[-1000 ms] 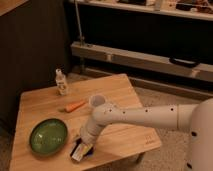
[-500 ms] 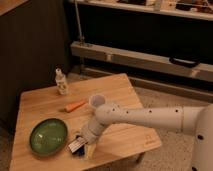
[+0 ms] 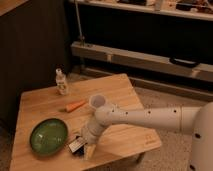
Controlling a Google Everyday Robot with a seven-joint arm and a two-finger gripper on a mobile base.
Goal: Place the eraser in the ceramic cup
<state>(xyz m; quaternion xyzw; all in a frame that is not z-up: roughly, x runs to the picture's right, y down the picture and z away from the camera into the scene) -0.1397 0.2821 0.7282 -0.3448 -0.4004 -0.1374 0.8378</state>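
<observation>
- the claw [image 3: 84,146] stays low at the eraser [image 3: 76,145], by the green bowl [image 3: 48,136].
- i cannot tell if it grips.
- the cup [image 3: 96,101] still waits.

Eraser [image 3: 75,146] partly behind the tool [image 3: 86,147]

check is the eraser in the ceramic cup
out: the eraser sits at the end effector near the table front edge, away from the ceramic cup
</observation>
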